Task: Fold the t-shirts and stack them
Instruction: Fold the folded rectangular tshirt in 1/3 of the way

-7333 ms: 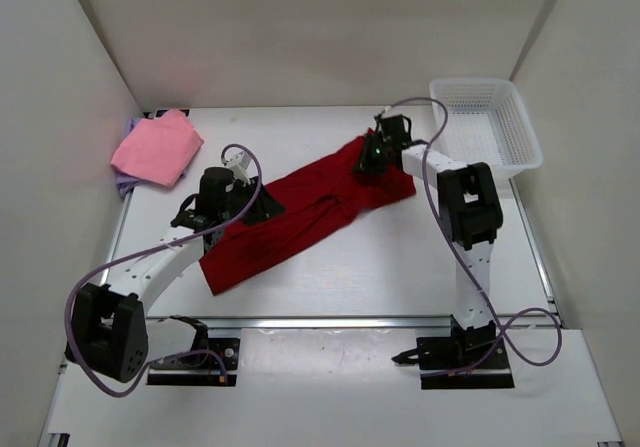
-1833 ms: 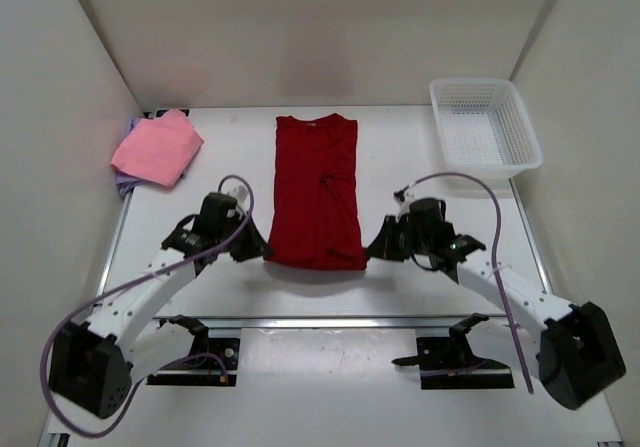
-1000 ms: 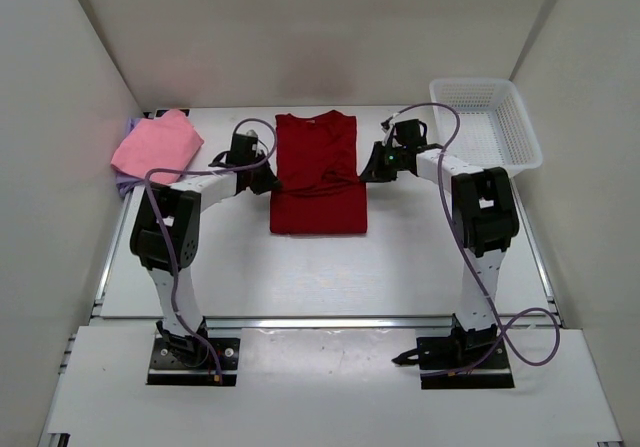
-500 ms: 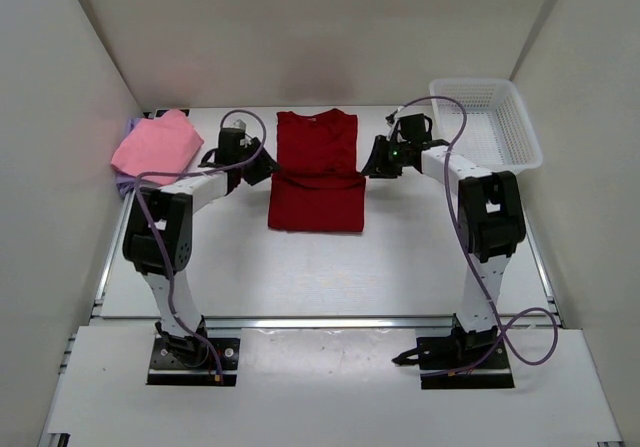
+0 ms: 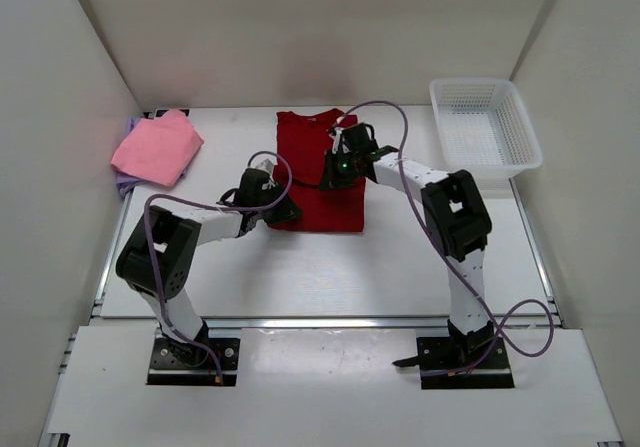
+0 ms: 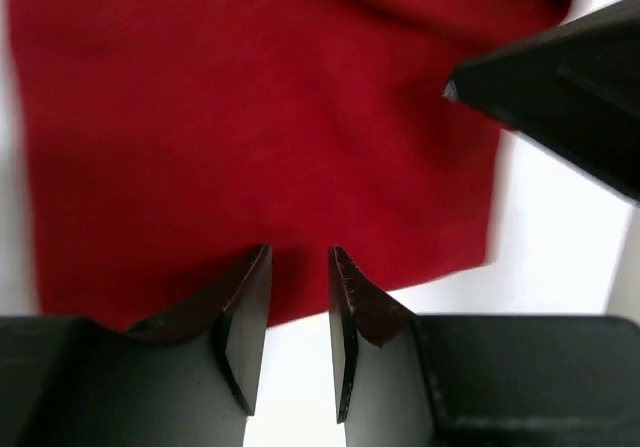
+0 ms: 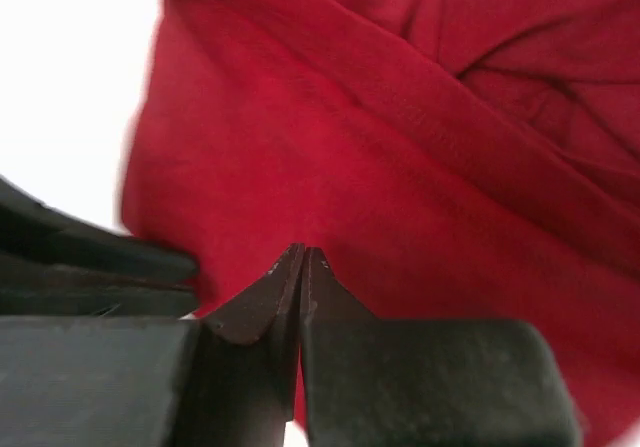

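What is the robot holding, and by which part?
Apparently nothing: left end effector open at near edge of dark red t-shirt; right end effector shut, no cloth visibly pinched.

In the top view, the right arm (image 5: 410, 175) slanted across the right middle, the right gripper (image 5: 331, 179) over the red shirt (image 5: 300, 147). The left gripper (image 5: 283, 210) sat at that shirt's lower left corner. The pink stack (image 5: 155, 147) blocked the upper left, the basket (image 5: 487, 127) the upper right. Bare table (image 5: 330, 277) lay open across the lower middle and between shirt and pink stack.
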`<state>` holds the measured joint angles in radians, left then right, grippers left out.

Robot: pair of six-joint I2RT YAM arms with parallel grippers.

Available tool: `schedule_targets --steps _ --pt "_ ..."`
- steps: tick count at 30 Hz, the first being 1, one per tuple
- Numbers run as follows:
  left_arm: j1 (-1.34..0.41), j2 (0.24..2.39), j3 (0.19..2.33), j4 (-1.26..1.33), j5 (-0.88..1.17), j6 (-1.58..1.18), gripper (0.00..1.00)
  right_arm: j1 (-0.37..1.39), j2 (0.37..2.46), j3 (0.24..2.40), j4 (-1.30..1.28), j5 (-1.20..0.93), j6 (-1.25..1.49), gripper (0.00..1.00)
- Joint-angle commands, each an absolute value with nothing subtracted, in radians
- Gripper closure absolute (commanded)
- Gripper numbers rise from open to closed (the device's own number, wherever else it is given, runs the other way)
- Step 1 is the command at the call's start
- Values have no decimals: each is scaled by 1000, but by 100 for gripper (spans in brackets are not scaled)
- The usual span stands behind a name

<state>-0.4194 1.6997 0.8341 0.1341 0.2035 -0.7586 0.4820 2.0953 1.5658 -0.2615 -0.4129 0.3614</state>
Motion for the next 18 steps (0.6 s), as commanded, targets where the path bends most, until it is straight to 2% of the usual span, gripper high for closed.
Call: schedule_targets --steps 1,8,11,13,15,18 --pt "-400 1700 781 192 224 -781 60 476 2154 1658 -314 -411 341 100" --pt "-405 1695 706 229 241 -801 62 462 2301 1830 -357 -353 327 100" --pt "-416 1666 675 232 256 -799 60 424 2377 1992 -379 -330 331 99" --pt "-417 1640 672 226 284 -798 58 407 2457 2174 -428 -312 331 100" --pt "-423 1603 672 204 293 -790 54 405 2508 2326 -556 -298 308 100" --pt "-391 1511 654 170 287 -779 53 402 2549 2501 -733 -290 275 100"
